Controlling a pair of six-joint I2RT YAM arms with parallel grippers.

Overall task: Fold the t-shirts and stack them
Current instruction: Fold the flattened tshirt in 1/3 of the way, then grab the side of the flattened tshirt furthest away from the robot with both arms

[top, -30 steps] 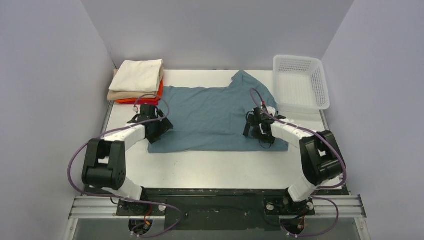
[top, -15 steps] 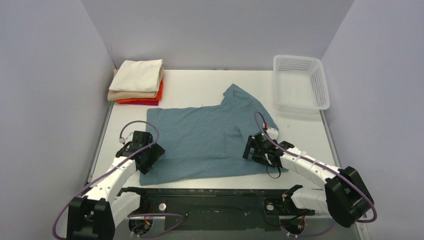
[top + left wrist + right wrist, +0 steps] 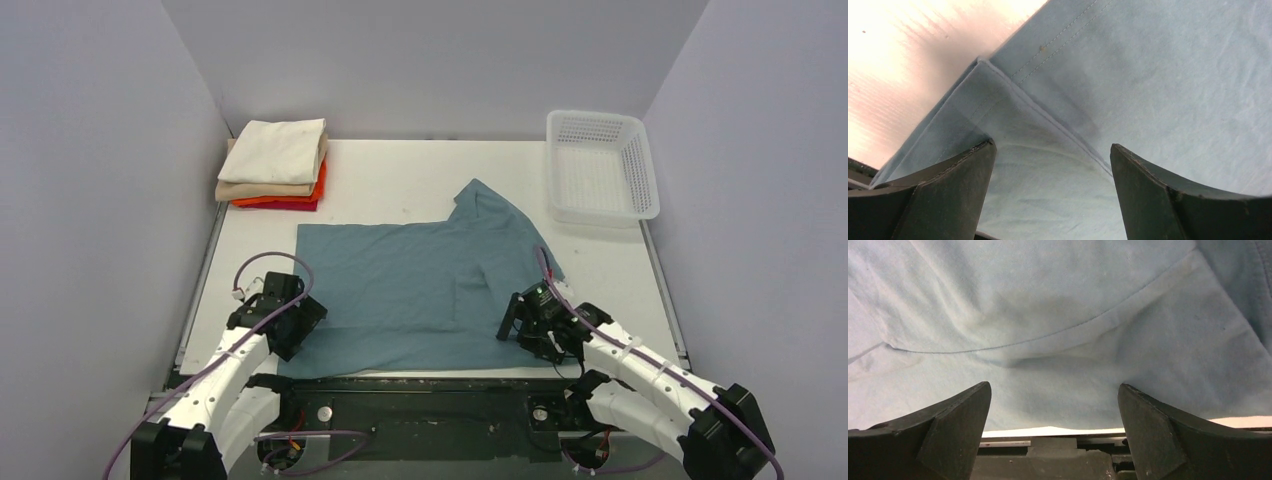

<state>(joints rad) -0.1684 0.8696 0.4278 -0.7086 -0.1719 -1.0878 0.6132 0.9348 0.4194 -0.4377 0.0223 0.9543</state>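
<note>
Teal shirt [image 3: 400,285] lies spread; left gripper [image 3: 1052,145] at 7 o'clock, right gripper [image 3: 1054,385] at 5, both agape. Stack [image 3: 280,160] at 10, basket [image 3: 595,114] at 2.

This is a robotics lab cell, a staged test bench rather than anyone's home. My white table [image 3: 400,180] is boxed in by plain pale grey panels [image 3: 430,60] at the back and both sides. My left arm [image 3: 225,365] and right arm [image 3: 640,360] are bolted to a black base plate [image 3: 430,405] at the near edge, with purple cables [image 3: 266,256] looping loose. The goods are few and orderly: a folded stack of t-shirts [image 3: 280,160], a teal-blue t-shirt [image 3: 400,280] spread flat, and a white perforated basket [image 3: 598,117].
</note>
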